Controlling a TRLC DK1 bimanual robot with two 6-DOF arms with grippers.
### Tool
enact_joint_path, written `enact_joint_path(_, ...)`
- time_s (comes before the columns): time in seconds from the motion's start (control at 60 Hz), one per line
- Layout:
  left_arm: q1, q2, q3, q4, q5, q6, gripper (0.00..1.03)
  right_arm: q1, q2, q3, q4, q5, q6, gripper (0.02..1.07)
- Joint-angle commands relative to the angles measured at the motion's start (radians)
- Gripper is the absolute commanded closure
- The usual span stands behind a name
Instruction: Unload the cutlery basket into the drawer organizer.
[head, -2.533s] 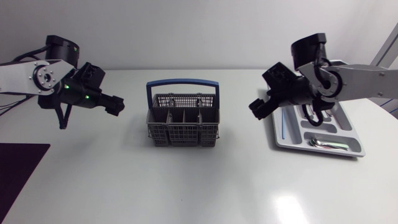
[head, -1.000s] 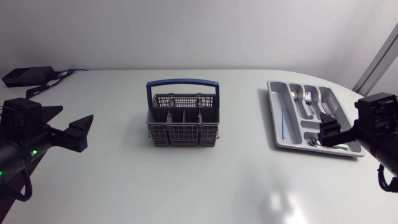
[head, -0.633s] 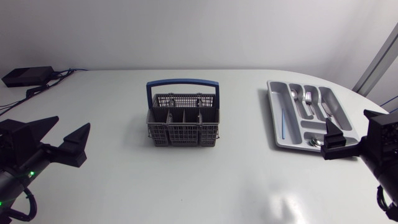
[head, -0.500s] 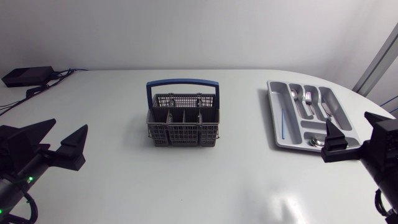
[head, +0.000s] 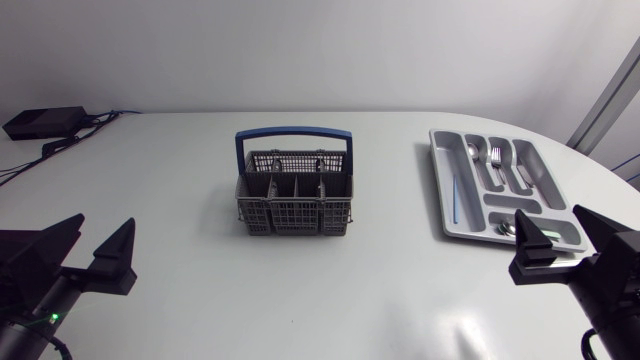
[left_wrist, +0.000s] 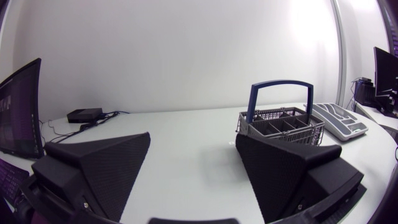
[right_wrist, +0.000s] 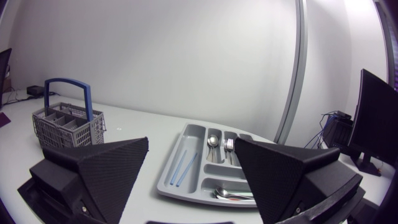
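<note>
The grey cutlery basket (head: 293, 198) with its blue handle (head: 293, 131) stands upright mid-table; no cutlery shows in its compartments. At the right, the grey drawer organizer (head: 441, 190) holds spoons and forks (head: 487, 158) and thin blue sticks (head: 453, 200). My left gripper (head: 90, 248) is raised at the near left corner, open and empty, far from the basket (left_wrist: 283, 122). My right gripper (head: 572, 242) is at the near right, open and empty, just in front of the organizer (right_wrist: 186, 186). The left wrist view shows its gripper (left_wrist: 193, 138) pointing across the table.
A small black box with cables (head: 42, 122) lies at the far left edge. Bare white tabletop surrounds the basket (right_wrist: 67, 121) on all sides.
Both arms have drawn back and up toward the near corners of the table, away from the basket and organizer. Both grippers stayed open.
</note>
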Motion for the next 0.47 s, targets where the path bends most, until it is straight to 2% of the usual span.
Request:
enact_joint_path(0.0,-0.008,-0.047,-0.044,-0.011,-0.017,-0.041,0.08,0.01,-0.047,-0.041,-0.017,-0.008,0.068,0.07)
enact_joint_path(0.167,-0.01,-0.114,-0.08,-0.026,-0.034,-0.062,0.08,0.02,-0.137,-0.084,-0.044,-0.023,0.136,0.07)
enact_joint_path(0.45,-0.01,-0.114,-0.08,-0.026,-0.034,-0.062,0.1,0.02,-0.137,-0.084,-0.044,-0.023,0.136,0.07)
